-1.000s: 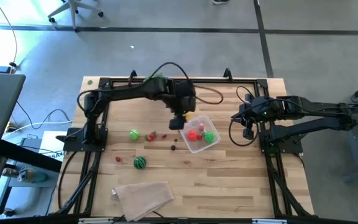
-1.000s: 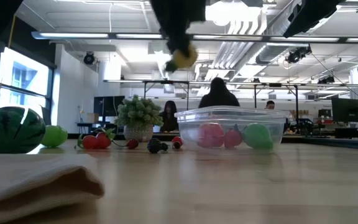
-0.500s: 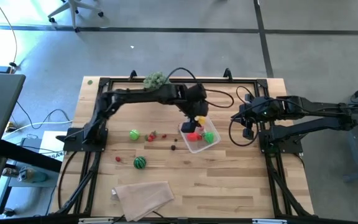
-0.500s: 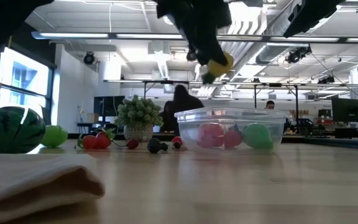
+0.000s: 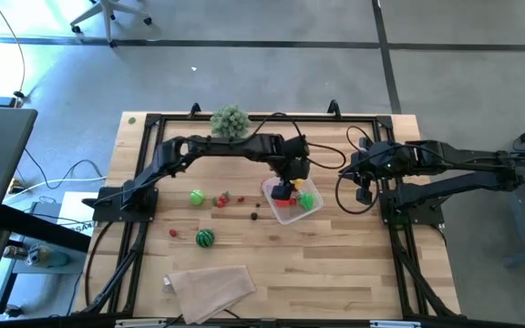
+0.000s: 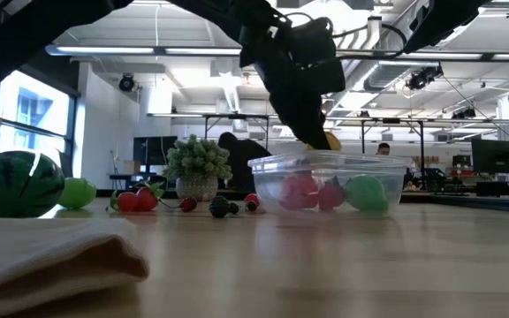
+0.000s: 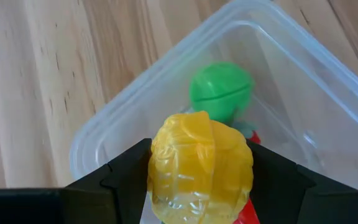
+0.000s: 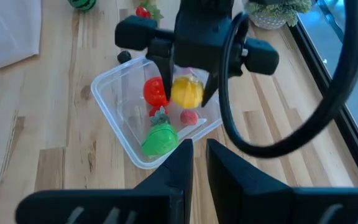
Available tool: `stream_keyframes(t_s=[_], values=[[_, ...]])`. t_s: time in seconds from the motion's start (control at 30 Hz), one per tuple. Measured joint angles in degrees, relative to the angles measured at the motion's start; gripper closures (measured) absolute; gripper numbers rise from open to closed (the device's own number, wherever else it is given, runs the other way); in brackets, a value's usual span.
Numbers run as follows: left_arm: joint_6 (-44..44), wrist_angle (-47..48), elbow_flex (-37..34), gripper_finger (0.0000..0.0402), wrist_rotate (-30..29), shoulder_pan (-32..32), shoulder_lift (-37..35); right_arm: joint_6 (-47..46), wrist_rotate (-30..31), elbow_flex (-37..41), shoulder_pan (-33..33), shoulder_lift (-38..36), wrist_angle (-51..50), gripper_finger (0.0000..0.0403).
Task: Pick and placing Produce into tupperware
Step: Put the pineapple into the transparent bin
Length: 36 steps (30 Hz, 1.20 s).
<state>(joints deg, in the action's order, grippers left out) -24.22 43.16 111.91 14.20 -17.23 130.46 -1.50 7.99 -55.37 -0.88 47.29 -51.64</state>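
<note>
Yellow toy produce (image 7: 201, 165) sits clamped in the left claw (image 8: 187, 93), held low over the clear tupperware (image 5: 279, 210) mid-surface, which holds red and green pieces. The right claw (image 8: 193, 163) waits beside, fingers nearly together. No writing is legible.

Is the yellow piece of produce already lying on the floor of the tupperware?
No, the left gripper holds the yellow produce between its fingers above the tupperware.
</note>
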Motion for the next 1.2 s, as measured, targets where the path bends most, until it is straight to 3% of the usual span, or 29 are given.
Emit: stream_keyframes(t_s=[0.4, 0.77, 1.2], values=[[0.03, 1.18, -0.01, 0.0181, -0.38, 0.31, 0.13, -0.01, 0.01, 0.00, 0.00, -0.02, -0.01, 0.0368], [-4.07, 2.25, -0.12, 0.0181, -10.15, 3.25, 2.99, 0.00, -0.03, 0.00, 0.02, 0.00, -0.01, 0.0368], [-3.72, 1.52, 0.01, 0.0181, -11.21, 3.41, 3.19, -0.02, 0.00, 0.00, 0.02, 0.00, 0.00, 0.0368]])
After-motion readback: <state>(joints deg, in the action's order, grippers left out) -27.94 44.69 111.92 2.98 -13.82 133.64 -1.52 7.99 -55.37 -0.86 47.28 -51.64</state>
